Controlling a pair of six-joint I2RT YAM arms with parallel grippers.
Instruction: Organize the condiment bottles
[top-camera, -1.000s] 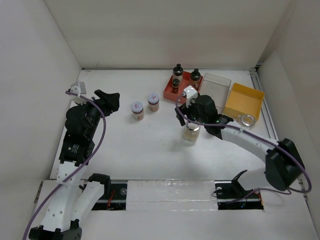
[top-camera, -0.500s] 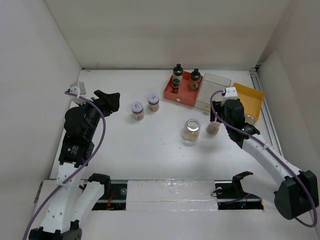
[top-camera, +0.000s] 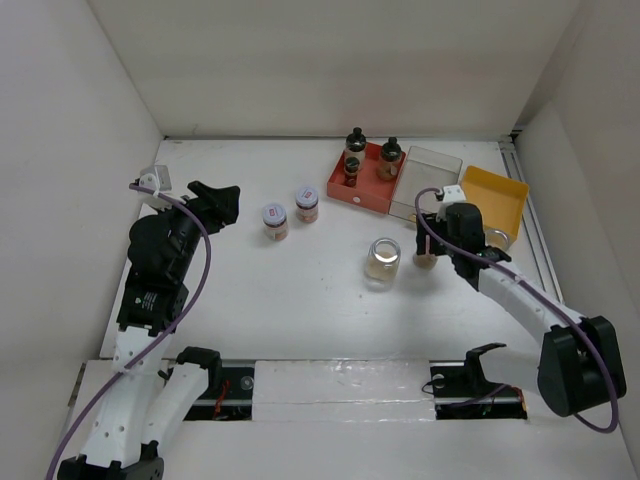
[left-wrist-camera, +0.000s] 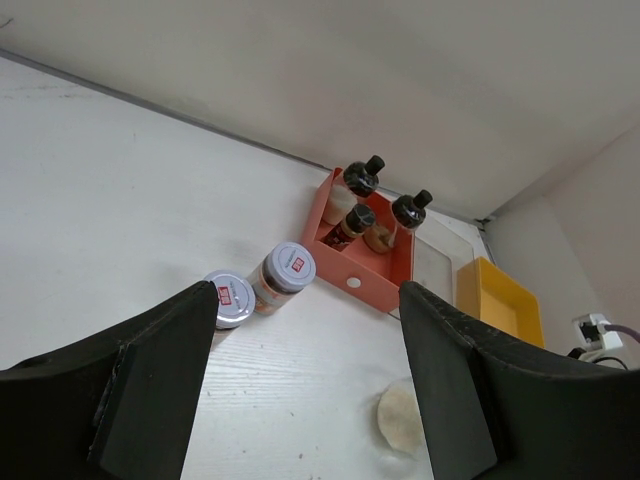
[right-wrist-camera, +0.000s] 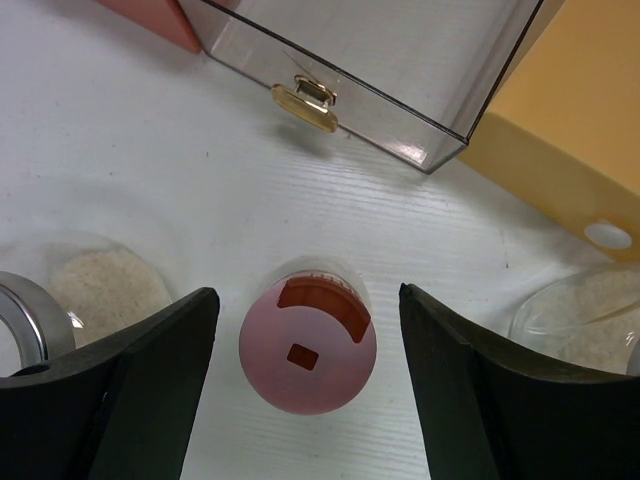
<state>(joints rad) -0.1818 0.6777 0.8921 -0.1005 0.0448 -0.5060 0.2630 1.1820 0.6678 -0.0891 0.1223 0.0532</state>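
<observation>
A pink-capped bottle (right-wrist-camera: 308, 347) stands upright between my right gripper's (right-wrist-camera: 308, 300) fingers, with a gap on each side; the gripper is open and straddles it. From above, that bottle (top-camera: 425, 259) sits just right of the wider clear jar (top-camera: 382, 260). Two lilac-lidded jars (top-camera: 274, 220) (top-camera: 307, 203) stand left of centre. Three black-capped bottles (top-camera: 353, 140) (top-camera: 390, 152) (top-camera: 351, 168) stand in the red tray (top-camera: 371, 194). My left gripper (top-camera: 215, 203) hangs open at the far left, holding nothing; its wrist view shows the lilac jars (left-wrist-camera: 285, 270) beyond its fingers.
A clear tray (top-camera: 432, 180) lies just behind the right gripper and a yellow tray (top-camera: 490, 200) to its right. A clear jar with a silver rim stands by the yellow tray's front. The enclosure walls stand close on the left, right and back.
My right gripper left the wider clear jar, swung right, then settled over the pink-capped bottle with its jaws narrower. The left arm has not moved.
</observation>
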